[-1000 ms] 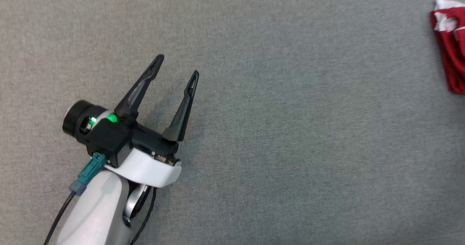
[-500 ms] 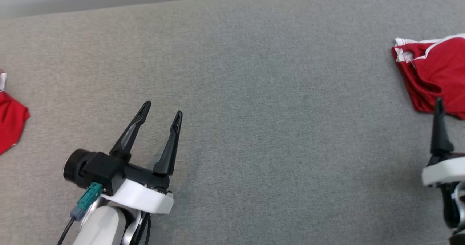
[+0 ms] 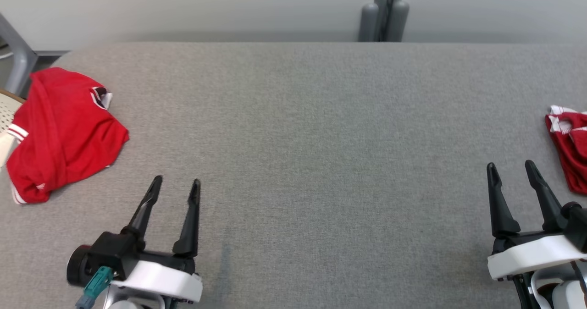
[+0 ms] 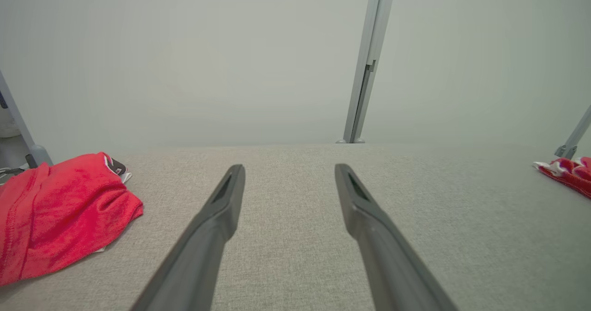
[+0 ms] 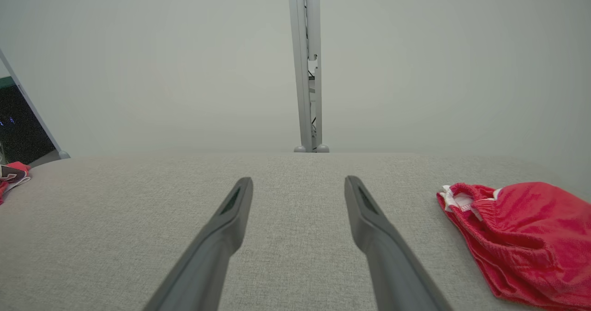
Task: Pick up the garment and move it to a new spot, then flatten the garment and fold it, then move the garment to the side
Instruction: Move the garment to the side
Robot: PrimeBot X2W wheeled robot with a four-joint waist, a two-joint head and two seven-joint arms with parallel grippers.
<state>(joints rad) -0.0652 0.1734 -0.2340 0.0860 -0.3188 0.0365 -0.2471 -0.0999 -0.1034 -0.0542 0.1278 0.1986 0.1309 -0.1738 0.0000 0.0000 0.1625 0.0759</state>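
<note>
now left fingers (image 3: 146, 206) and right fingers (image 3: 497, 206) stand apart; red garment (image 3: 64, 130) lies left of both.

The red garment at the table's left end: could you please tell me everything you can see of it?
The red garment is a crumpled heap of thin, knit-looking cloth, with white-striped trim at its near-left corner and a dark-and-white patch at its far edge. It lies at the left end of the grey table, not folded. The open left gripper stands apart from it.
</note>
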